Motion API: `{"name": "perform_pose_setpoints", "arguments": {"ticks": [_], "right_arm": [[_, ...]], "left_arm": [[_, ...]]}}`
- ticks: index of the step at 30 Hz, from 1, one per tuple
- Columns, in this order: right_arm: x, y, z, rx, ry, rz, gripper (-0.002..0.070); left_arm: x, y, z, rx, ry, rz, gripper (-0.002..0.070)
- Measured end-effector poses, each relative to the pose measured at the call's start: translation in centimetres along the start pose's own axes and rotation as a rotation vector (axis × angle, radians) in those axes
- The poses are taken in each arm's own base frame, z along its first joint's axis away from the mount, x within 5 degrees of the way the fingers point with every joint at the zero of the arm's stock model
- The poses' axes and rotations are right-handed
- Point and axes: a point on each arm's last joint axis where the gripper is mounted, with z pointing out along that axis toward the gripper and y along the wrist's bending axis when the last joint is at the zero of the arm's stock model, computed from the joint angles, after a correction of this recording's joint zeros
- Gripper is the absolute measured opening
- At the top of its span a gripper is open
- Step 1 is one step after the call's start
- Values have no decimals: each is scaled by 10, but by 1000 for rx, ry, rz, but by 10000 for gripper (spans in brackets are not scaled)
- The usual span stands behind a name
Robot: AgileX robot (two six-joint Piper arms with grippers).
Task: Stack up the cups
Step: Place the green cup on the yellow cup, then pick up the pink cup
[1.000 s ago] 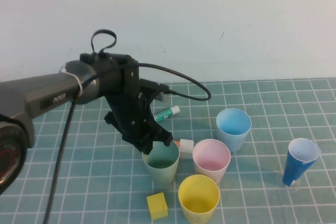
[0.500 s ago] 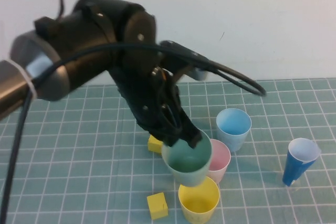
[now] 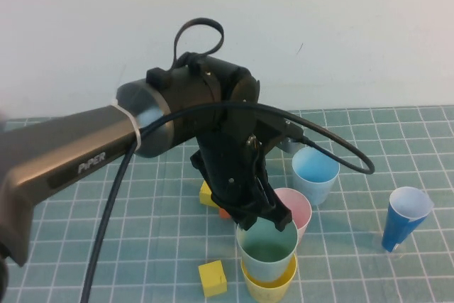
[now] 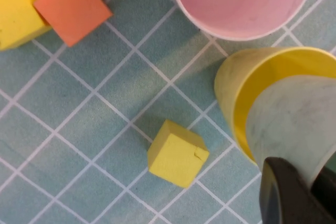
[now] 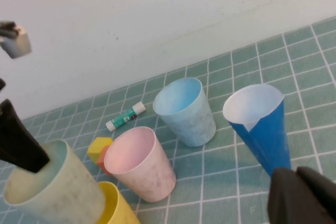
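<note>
Your left pincer sat low and centre in the high view, pinching the rim of the green cup, one finger inside the mouth and the other outside. That cup was partly down inside the yellow cup at the bottom edge of the frame, its rim well above the yellow rim and its body leaning a little. The pink cup stood just beside them toward the upper right, and the light blue cup stood beyond that; both were loose on the counter. To seat the green cup well, you would have wanted to square it up over the yellow mouth and press straight down before letting go, since a tilted cup tends to jam on one side or tip the bottom cup. You also had little room: the pink cup was close enough that a sideways drift could nudge it. The yellow block lay near the stack at lower left, clear of the path. Your right pincer showed only in its own wrist view, at the lower right corner near the dark blue cup; whether it was spread or closed could not be told from that dark sliver.
</note>
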Motion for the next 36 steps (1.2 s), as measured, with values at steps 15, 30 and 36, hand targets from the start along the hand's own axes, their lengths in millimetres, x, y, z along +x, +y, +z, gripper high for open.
{"name": "perform_pose_setpoints", "arguments": {"ticks": [15, 30, 36], "right_arm": [[0, 0, 0, -2, -1, -11, -3], [0, 0, 0, -3, -1, -21, -3], [0, 0, 0, -3, -1, -27, -3]], "left_arm": [[-5, 2, 11, -7, -11, -17, 381], [-51, 14, 27, -60, -187, -26, 395], [-51, 30, 66, -76, -89, -66, 395]]}}
